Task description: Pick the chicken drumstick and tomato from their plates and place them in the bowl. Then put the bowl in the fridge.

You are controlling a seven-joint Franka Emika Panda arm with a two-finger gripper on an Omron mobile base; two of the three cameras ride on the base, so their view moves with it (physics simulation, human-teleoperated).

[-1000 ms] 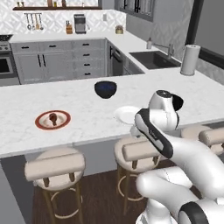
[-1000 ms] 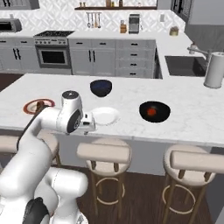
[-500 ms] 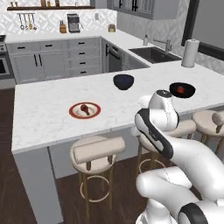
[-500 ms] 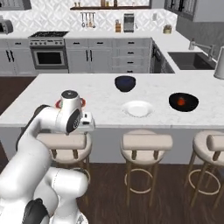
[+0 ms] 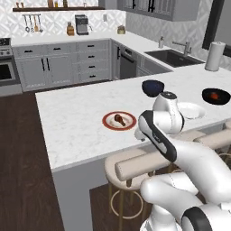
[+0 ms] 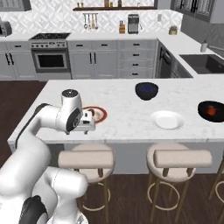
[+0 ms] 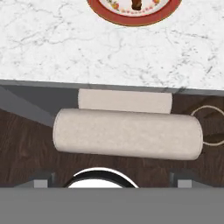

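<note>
End effector (image 6: 90, 121) spread wide, nothing pinched, poised over near edge of table (image 5: 76, 122), above padded stool (image 7: 127, 131). Drumstick (image 5: 119, 119) lying on red-rimmed plate (image 5: 119, 121), touching it; plate cut off at 12 o'clock in hand view. White plate (image 6: 167, 119) bare, at 3 o'clock of red plate. Tomato (image 6: 211, 111) resting inside black bowl (image 6: 211, 111), far right. Blue bowl (image 6: 146, 90) at 1 o'clock of red plate.

chicken drumstick (image 5: 119, 119) on red-rimmed plate (image 5: 109, 123), marble counter (image 5: 76, 122)
</note>
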